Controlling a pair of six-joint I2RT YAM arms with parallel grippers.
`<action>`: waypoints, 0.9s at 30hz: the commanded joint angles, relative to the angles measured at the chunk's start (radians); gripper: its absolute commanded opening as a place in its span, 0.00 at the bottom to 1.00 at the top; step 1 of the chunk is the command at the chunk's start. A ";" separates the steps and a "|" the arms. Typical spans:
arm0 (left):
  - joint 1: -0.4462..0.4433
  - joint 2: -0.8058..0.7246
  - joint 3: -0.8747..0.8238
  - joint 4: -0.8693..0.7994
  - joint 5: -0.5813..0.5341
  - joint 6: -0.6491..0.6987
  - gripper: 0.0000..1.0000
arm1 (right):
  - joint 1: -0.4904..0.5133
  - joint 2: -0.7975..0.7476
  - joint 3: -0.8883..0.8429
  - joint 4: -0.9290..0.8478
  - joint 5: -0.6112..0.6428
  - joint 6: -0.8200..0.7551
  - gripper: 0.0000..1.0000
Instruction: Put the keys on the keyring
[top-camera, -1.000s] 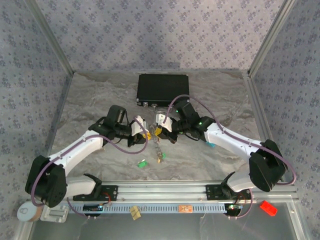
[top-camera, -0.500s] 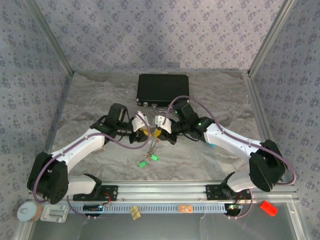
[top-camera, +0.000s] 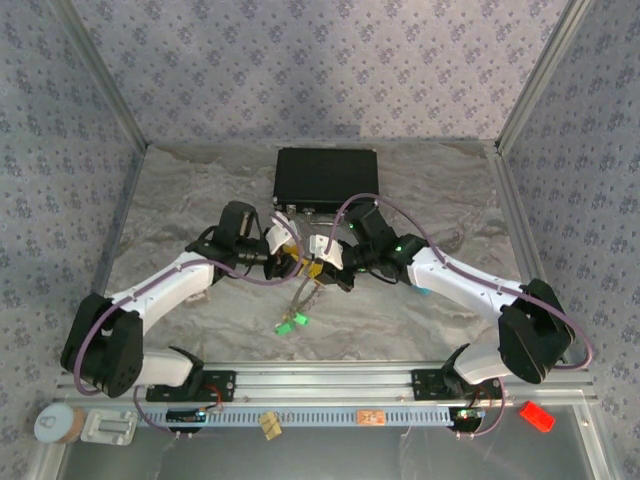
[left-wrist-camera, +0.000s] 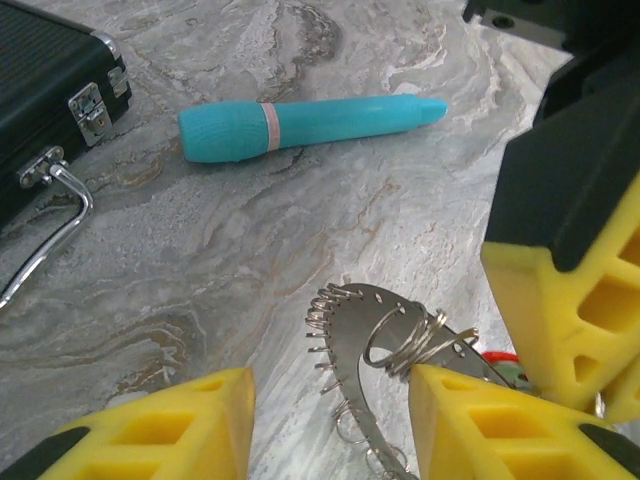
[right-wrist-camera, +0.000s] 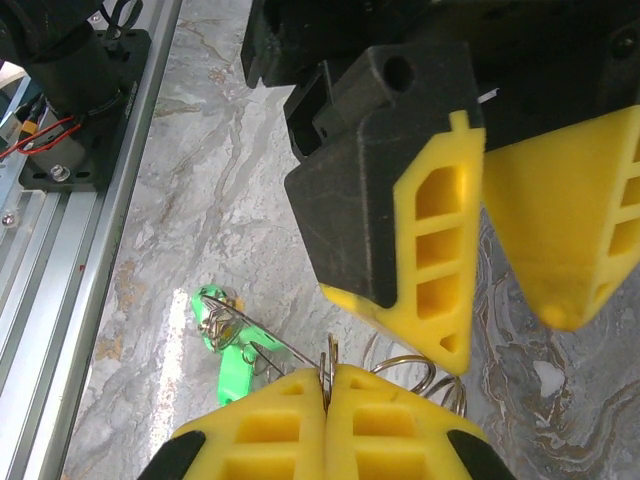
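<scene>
Steadiness is counting most: right end effector (right-wrist-camera: 325, 398) is pinching the keyring (left-wrist-camera: 345, 350) tight while left end effector (left-wrist-camera: 330, 412), jaws half apart and empty, is hovering at its nine o'clock.

Black case (top-camera: 326, 178), teal cylinder (left-wrist-camera: 300, 127)

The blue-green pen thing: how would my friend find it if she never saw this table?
In the left wrist view, start at the black case in the upper left corner. Just right of it, lying flat on the marbled table, is the teal cylinder. It is the only teal thing, long and smooth with a pale band and a pointed tip, unlike the boxy case or the jagged silvery keyring.
</scene>
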 joint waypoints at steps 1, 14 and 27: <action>0.007 0.012 0.039 0.035 0.036 -0.064 0.46 | 0.005 -0.016 0.012 -0.004 -0.013 -0.020 0.00; 0.015 -0.142 0.001 -0.137 -0.137 0.096 0.23 | -0.030 -0.044 -0.040 0.059 -0.023 -0.001 0.00; -0.075 -0.132 -0.018 -0.208 0.141 0.188 0.00 | -0.007 -0.064 -0.045 0.067 -0.027 -0.027 0.00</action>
